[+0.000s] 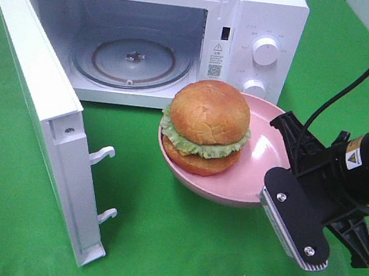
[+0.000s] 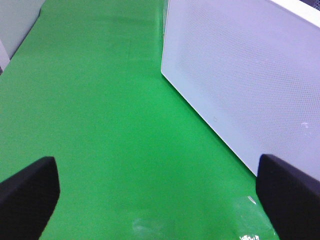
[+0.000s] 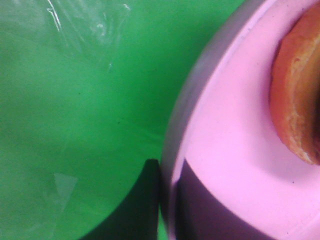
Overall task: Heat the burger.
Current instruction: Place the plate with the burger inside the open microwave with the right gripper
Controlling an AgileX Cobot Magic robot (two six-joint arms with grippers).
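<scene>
The burger (image 1: 206, 124), with a golden-brown bun and green lettuce, sits on a pink plate (image 1: 263, 158) just in front of the open microwave (image 1: 267, 13), towards its right. My right gripper (image 1: 271, 182) is shut on the plate's right rim. The right wrist view shows the rim (image 3: 172, 150) between the jaws, and the burger's edge (image 3: 300, 100). I cannot tell whether the plate rests on the cloth or hangs just above it. My left gripper (image 2: 160, 200) is open and empty over the green cloth, beside the door's outer face (image 2: 250, 85). It is out of the exterior high view.
The microwave door (image 1: 40, 107) stands swung open to the left, with its latch hooks (image 1: 105, 155) pointing right. A glass turntable (image 1: 133, 61) lies inside the cavity. Two dials (image 1: 266, 52) are on the right panel. Green cloth (image 1: 171, 244) covers the table.
</scene>
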